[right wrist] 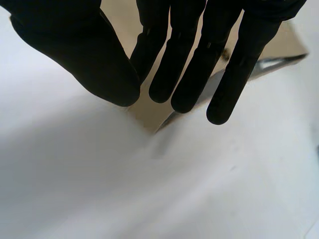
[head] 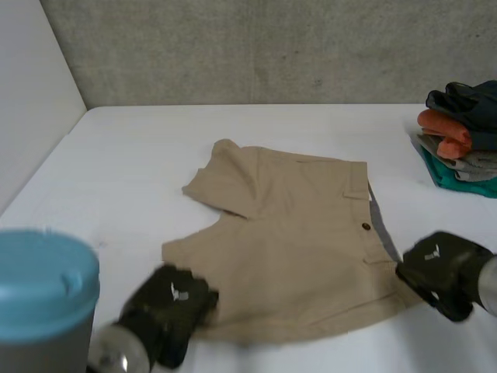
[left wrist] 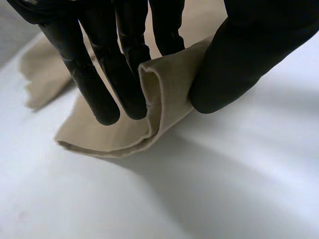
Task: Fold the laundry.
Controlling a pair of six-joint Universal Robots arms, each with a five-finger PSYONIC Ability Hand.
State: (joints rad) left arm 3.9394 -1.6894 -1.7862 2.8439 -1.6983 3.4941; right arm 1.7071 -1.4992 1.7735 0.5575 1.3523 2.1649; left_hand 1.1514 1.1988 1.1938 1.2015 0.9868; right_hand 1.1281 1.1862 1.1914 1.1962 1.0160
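Partly within left robot hand point(head: 175, 303), tan shorts point(head: 303, 233).

left arm point(head: 46, 303): light-blue cap nearest the head camera, wrist bent inward | left hand point(head: 172, 299): we read fingers point(left wrist: 99, 84) and thumb point(left wrist: 234, 64) pinching a raised fold at the shorts point(head: 295, 249) hem | right hand point(head: 439, 268): we log palm down, fingers point(right wrist: 199, 64) straight, thumb point(right wrist: 89, 59) spread apart
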